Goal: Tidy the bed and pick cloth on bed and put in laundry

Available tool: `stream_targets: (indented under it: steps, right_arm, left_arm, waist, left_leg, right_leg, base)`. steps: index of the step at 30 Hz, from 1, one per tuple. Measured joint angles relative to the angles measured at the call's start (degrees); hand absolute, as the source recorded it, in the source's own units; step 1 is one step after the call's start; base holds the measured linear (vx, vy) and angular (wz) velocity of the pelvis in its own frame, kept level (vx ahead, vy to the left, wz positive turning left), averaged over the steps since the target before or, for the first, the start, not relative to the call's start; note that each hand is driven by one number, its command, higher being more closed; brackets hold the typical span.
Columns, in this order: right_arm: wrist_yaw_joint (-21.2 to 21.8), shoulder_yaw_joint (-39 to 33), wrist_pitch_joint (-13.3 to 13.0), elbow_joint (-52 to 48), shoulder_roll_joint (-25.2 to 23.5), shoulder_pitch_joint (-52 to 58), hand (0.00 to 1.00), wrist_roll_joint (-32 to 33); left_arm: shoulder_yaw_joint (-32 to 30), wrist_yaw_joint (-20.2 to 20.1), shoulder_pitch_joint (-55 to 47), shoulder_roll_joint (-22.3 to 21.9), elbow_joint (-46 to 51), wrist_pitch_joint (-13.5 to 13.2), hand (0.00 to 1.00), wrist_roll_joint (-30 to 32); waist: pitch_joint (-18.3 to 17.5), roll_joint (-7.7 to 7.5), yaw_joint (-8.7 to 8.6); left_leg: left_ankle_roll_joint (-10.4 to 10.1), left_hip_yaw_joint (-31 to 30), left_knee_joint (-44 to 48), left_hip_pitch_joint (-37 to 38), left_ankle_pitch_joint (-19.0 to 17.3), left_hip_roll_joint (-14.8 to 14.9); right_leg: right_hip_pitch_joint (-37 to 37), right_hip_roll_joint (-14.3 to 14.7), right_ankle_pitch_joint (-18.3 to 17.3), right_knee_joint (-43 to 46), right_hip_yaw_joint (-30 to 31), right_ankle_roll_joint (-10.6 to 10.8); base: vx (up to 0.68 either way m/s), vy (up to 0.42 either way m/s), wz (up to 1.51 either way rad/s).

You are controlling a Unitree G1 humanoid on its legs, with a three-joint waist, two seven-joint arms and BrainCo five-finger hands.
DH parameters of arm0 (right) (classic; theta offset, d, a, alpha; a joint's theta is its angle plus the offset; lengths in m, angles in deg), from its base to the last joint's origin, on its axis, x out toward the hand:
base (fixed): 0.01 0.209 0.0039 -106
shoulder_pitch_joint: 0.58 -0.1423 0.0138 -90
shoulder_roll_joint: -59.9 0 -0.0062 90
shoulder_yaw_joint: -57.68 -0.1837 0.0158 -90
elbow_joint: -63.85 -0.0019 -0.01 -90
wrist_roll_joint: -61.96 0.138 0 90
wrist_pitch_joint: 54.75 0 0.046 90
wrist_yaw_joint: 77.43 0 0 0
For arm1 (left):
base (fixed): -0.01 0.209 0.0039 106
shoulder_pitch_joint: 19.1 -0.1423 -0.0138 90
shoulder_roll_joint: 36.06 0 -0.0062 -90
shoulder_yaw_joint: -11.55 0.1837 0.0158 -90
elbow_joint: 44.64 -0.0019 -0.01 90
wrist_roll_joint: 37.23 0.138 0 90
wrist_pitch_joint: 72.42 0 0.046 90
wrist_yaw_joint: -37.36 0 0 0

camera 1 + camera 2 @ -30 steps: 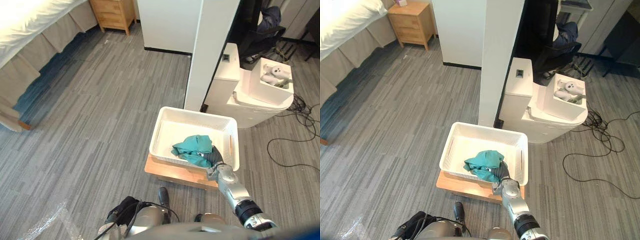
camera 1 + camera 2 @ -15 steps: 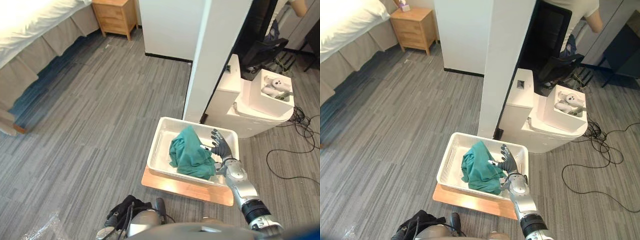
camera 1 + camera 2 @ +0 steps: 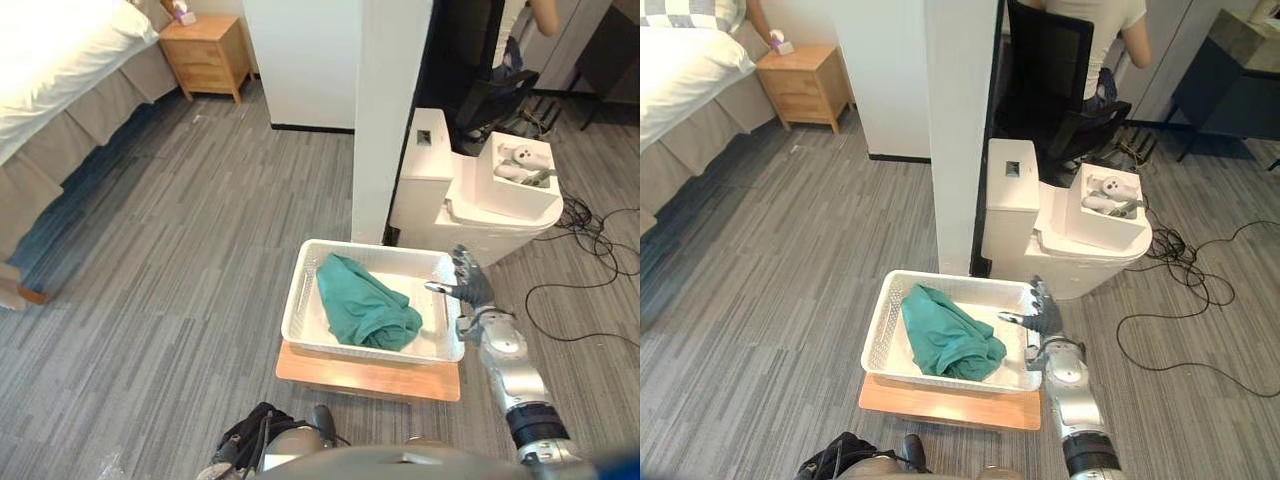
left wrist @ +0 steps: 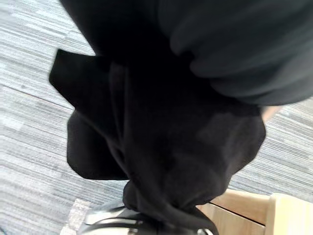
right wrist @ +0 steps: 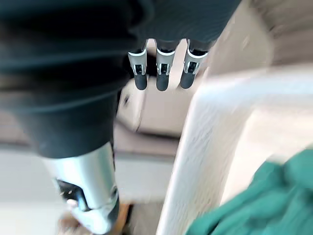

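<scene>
Table [image 3: 365, 376], one, small, wooden, under one white basket [image 3: 297, 308]. One teal cloth [image 3: 365, 310] heaped inside basket. Right hand [image 3: 468, 286] above basket's right rim, fingers spread straight, holding nothing. Beyond: one white pillar [image 3: 390, 110], one nightstand [image 3: 208, 52], one bed [image 3: 50, 70].

Bright, even indoor light fills both eye views, and shadows are faint. The bed [image 3: 45, 60] at the upper left blows out to a near-white glare, and the floor [image 3: 200, 260] darkens in a soft shadow along its skirt. The left wrist view is dim across its middle; the right wrist view is pale and bright
</scene>
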Motion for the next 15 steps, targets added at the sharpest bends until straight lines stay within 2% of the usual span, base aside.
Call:
stream_targets:
  steps: [2, 5, 7, 9, 11, 12, 15]
  right_arm:
    - [-0.7, -3.7, 0.7, 2.0, 1.1, 1.3, 0.00, -0.9]
    - [-2.6, -10.7, 0.5, 7.5, 2.2, 3.6, 0.00, -0.7]
    - [-2.8, -13.4, 0.4, 10.3, 2.3, 5.7, 0.00, 0.5]
    - [-2.6, -14.6, -0.3, 12.6, 2.3, 7.4, 0.00, 1.5]
    - [-2.2, -14.9, -0.9, 15.9, 1.7, 7.8, 0.00, 1.9]
    - [-2.2, -15.1, -1.4, 16.8, 1.5, 7.8, 0.00, 1.9]
    - [-1.9, -16.9, -4.2, 20.1, 0.1, 8.1, 0.00, 2.0]
  left_arm:
    - [-0.7, 1.6, -0.3, -0.2, 0.0, 0.0, 1.00, -2.2]
    - [-5.0, 6.3, -0.3, -1.8, 0.1, -0.2, 1.00, -7.9]
    - [-8.4, 9.6, 0.0, -2.3, 1.7, -0.5, 1.00, -10.6]
    - [-11.6, 12.6, 0.6, -2.4, 4.9, -1.4, 1.00, -12.4]
    - [-14.8, 16.3, 1.2, -2.2, 11.2, -4.4, 1.00, -11.7]
    - [-15.3, 16.8, 1.6, -2.1, 12.7, -5.0, 1.00, -10.6]
    - [-15.8, 18.8, 5.0, 0.0, 19.0, -9.3, 1.00, -8.7]
  waist:
    - [-0.2, -0.19, -0.46]
    - [-0.9, -0.01, -1.20]
    - [-2.1, -0.51, -1.37]
    - [-2.6, -0.38, -1.36]
    - [-2.4, -0.91, -1.16]
    - [-2.4, -1.02, -1.06]
    - [-2.6, -1.21, -0.82]
  left_leg:
    - [-0.1, -0.1, 0.0, -0.1, 0.1, -0.6]
    - [0.0, -0.5, 0.0, -0.3, 0.4, -1.1]
    - [0.1, -1.2, 0.0, -1.2, 0.5, -1.3]
    - [0.1, -1.6, 0.0, -1.8, 0.6, -1.4]
    - [0.2, -1.7, 0.0, -2.3, 0.6, -1.7]
    - [0.3, -1.8, 0.0, -2.3, 0.5, -1.8]
    - [0.8, -2.4, 0.0, -2.6, 0.2, -2.5]
  right_leg:
    - [0.1, -0.7, -1.2, 0.0, -0.1, 0.5]
    - [0.1, -1.3, -2.3, -0.2, -0.8, 1.2]
    - [-0.2, -1.5, -2.7, -0.4, -1.9, 1.1]
    - [-0.2, -1.5, -2.7, -0.9, -2.7, 1.2]
    - [-0.3, -1.7, -2.4, -1.5, -3.3, 1.4]
    - [-0.2, -1.8, -2.3, -1.6, -3.3, 1.6]
    - [0.0, -2.0, -1.9, -1.6, -3.8, 2.0]
  base:
    - [-0.06, -0.042, 0.02]
    - [-0.04, -0.022, 0.10]
    - [0.00, -0.011, 0.23]
    - [0.03, -0.014, 0.23]
    - [0.05, -0.003, 0.08]
    - [0.08, 0.004, 0.02]
    - [0.10, -0.004, 0.10]
